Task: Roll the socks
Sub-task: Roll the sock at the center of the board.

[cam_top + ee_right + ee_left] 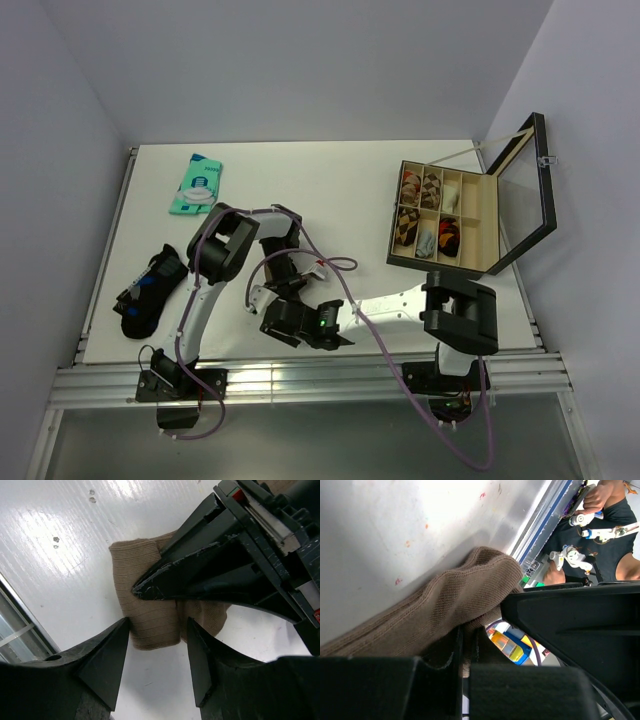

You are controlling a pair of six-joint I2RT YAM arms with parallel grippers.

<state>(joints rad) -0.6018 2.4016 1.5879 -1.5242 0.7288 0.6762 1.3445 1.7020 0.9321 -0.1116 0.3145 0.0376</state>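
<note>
Bright tabletop glare, blurred dark foreground

- Tan-brown sock [150,615]: plain ribbed knit, no pattern. It sits in the black left gripper [137,591], between the black right gripper's [159,630] fingers.
- Table [60,540] beneath both: white.
- Black sock [150,290], left of the left gripper: small grey and reddish patches.
- Packet [197,185], beyond the left gripper: teal with white print.
- Box [480,200], right of the right gripper: black frame, beige compartments.

Two loose socks [150,292] [150,615], one packet [197,185], one box [472,205]
</note>
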